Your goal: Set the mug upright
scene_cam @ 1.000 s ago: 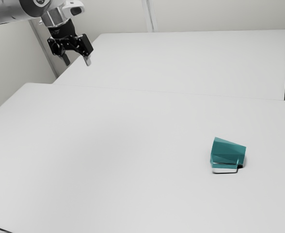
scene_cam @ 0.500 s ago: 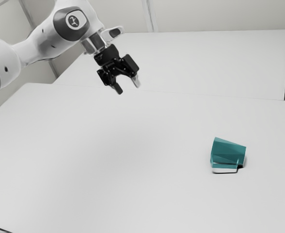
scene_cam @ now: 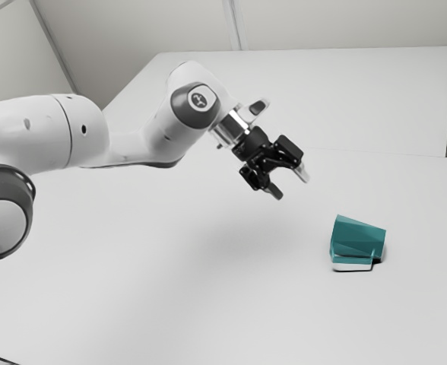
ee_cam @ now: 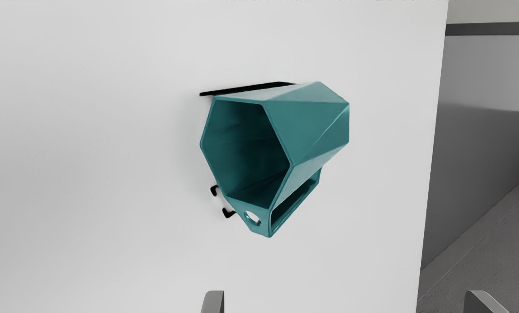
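a: state position of the teal faceted mug (scene_cam: pixel 358 237).
b: on its side on the bench (scene_cam: pixel 170 266), near the bench edge seen in the wrist view. base toward that edge, mouth facing away from it.
a: handle (ee_cam: pixel 264 221)?
b: on the side nearer the fingertips, wrist view.
a: gripper (scene_cam: pixel 291 187)?
b: above the bench, toward the exterior view's left of the mug, apart from it. fingers set wide.

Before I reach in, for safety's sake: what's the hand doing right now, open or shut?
Hand: open, holding nothing; the mug lies apart from it.
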Tool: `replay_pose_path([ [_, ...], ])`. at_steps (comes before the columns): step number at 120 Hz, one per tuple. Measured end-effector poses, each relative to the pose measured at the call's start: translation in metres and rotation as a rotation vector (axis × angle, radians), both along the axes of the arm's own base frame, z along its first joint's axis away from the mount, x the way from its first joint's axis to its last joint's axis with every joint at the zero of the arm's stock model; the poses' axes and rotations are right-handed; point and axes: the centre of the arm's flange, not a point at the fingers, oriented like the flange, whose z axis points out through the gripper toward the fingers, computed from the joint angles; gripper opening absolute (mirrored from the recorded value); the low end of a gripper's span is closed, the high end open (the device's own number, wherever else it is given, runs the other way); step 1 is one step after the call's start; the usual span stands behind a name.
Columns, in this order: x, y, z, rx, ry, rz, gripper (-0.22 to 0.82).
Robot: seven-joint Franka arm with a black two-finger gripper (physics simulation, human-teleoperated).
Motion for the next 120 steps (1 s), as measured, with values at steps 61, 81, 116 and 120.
replay_pose_path([
  [61,-0.005,-0.051,-0.106,-0.075,-0.023,0.13,0.6],
  [81,-0.007,-0.069,-0.114,-0.14,-0.01,0.16,0.6],
  [116,-0.016,-0.09,-0.115,-0.204,-0.003,0.166,0.27],
  [120,-0.016,-0.091,-0.115,-0.206,-0.005,0.165,0.19],
])
